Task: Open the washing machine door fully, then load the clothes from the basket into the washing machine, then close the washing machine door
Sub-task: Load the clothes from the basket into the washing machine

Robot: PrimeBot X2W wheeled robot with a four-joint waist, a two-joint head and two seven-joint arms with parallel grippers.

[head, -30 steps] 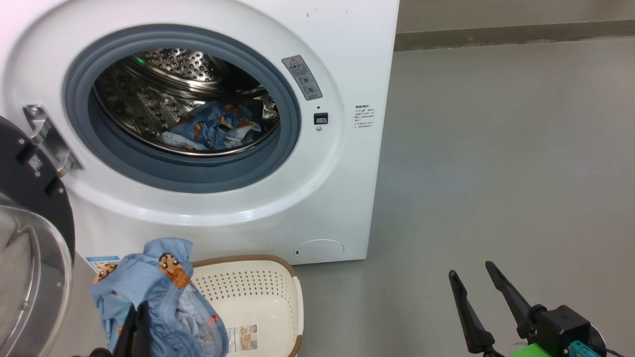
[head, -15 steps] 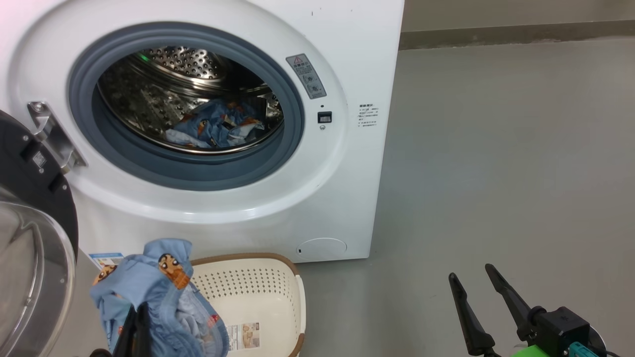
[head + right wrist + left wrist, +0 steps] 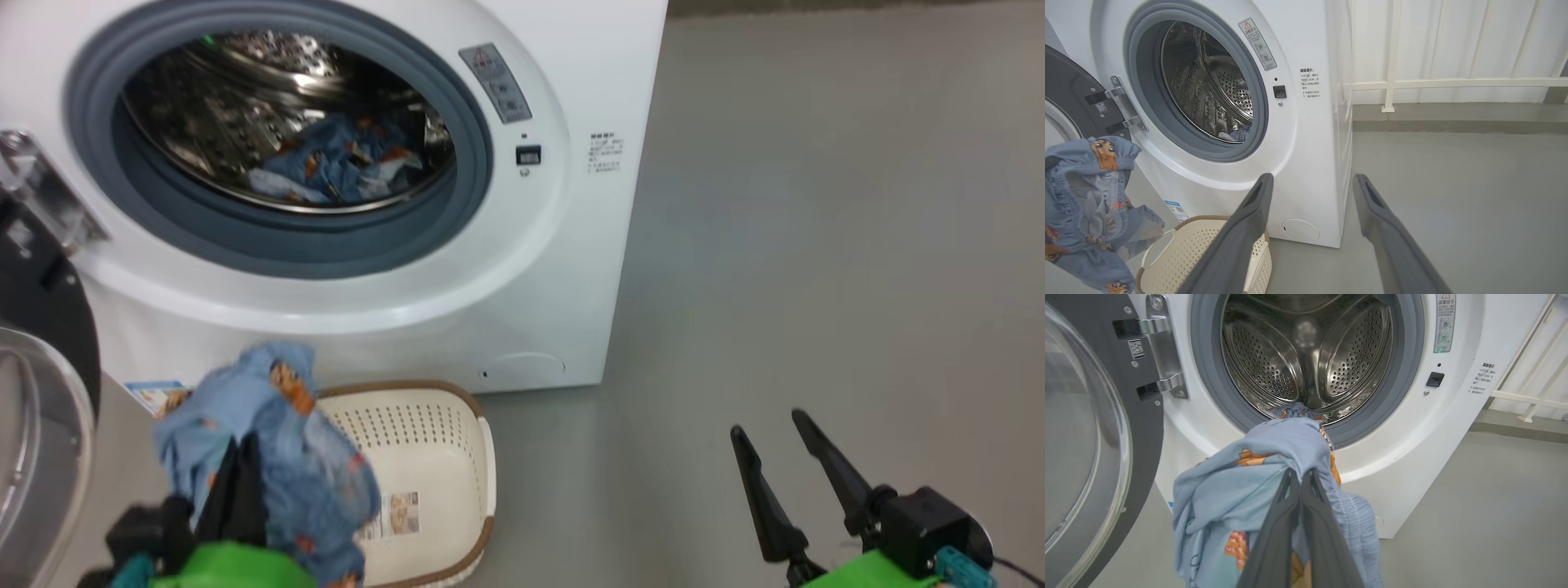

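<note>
Clothes [image 3: 302, 457] shifted slightly, it seems, beside basket [image 3: 424, 441]; more inside washing machine [image 3: 571, 269] drum [image 3: 204, 106]

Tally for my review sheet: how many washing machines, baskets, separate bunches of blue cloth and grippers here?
White boxy front-loading washing machine: 1
Cream perforated plastic basket with a brown rim: 1
Bunches of blue printed fabric clothes: 2, one in the steel drum, one in the left gripper's shut jaws
Long-fingered dark grippers: 2, counting the open right gripper
Total: 6
</note>
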